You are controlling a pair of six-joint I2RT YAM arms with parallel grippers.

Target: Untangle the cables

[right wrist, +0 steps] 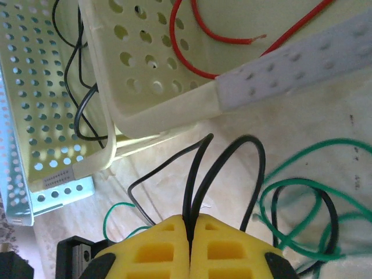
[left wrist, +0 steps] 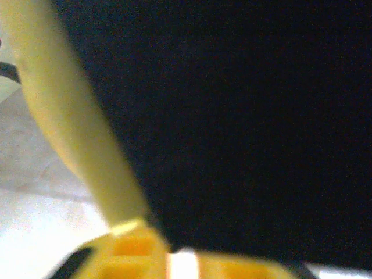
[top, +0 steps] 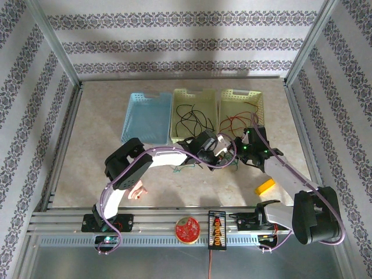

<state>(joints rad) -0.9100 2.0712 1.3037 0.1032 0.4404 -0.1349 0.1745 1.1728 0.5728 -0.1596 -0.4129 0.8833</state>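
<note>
– Since the right gripper [right wrist: 190, 224] is clamped on a black cable [right wrist: 251, 139], is this one to be tagged as a pull about to start?
– A pull is judged likely, yes. Yellow fingers are pressed together and the black cable is pinched between them. Its loop is laid on the table [right wrist: 325, 116], just in front of the right basket [right wrist: 163, 110].
– Left gripper?
– Left gripper [top: 222, 145] is seen from above, just beside the right one and over the same cables. Jaws are still slightly open. What is held, if anything, cannot be told.
– Where are the other cables to be logged?
– Green cables [right wrist: 302, 183] are on the table, crossed with the black cable and touching it. A red cable [right wrist: 229, 40] is inside the right basket. More black strands are inside the middle basket [right wrist: 40, 87].
– Risks to be noted?
– Three, all judged, none seen. If the black cable is drawn away, the green cables could be dragged along and the tangle tightened, because the loops are crossed. The thin wire could be lost from the pads, since so little of it is gripped. With both grippers so near each other, a knock could be caused by any sideways move. The basket wall is close too, so a snag there cannot be ruled out.
</note>
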